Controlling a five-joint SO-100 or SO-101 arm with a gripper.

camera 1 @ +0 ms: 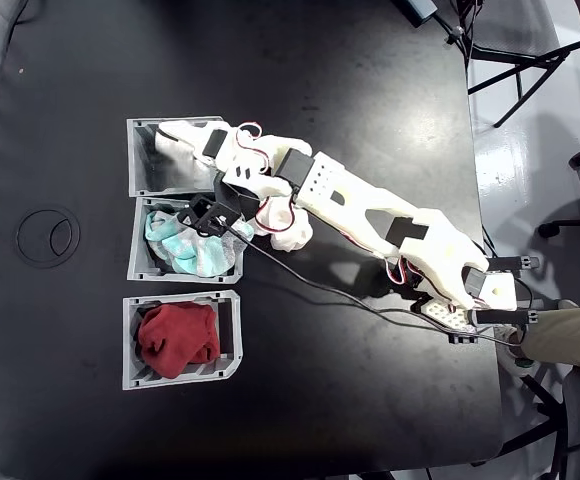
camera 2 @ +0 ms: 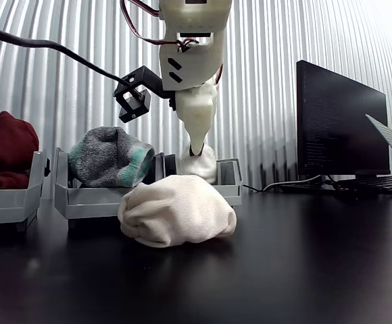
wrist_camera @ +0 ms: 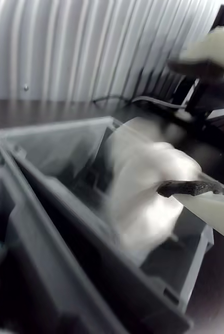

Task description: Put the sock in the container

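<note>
— Hanging over the container (camera 1: 150, 160), the gripper (camera 2: 197, 150) is letting go of the sock (wrist_camera: 143, 198) — why there?

— Probably so it drops within the ribbed walls. The fingers look to be opening, though the wrist view is blurred.

— Count?

— Three gray bins: beside the container the teal-and-white sock (camera 1: 185, 245), beyond that the red cloth (camera 1: 178, 338). One white bundle (camera 2: 176, 210) lies on the table (camera 1: 70, 380) near the container.

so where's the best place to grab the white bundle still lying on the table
Probably from straight above, closing across its rounded middle. The white bundle lies low and wide on the table, with soft folds that should pinch easily; the bin stands close behind, so a side approach looks cramped.
</note>
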